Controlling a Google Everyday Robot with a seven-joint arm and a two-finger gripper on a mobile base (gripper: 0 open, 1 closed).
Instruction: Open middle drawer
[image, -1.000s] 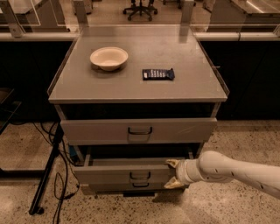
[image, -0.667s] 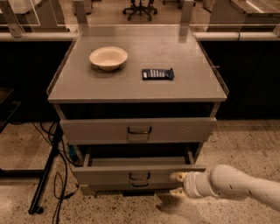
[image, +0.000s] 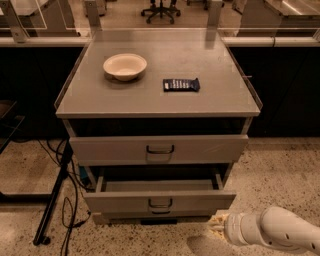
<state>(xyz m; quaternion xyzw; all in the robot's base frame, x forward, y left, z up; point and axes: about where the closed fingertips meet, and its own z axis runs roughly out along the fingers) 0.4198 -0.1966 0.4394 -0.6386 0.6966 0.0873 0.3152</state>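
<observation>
**Middle drawer out, gripper low at the right**

The middle drawer juts well out beneath the taller top drawer, its interior showing and its loop handle free. The gripper hangs near the floor, just below the drawer's right front corner and apparently not touching it. Whether it is spread or pressed together, I cannot tell. The pull looks done, so next comes backing away without nudging that front.

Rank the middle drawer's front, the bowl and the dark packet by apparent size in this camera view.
1. middle drawer front
2. bowl
3. dark packet
The drawer is nearest the camera, which exaggerates it. The tool sits low, right of that drawer.
</observation>
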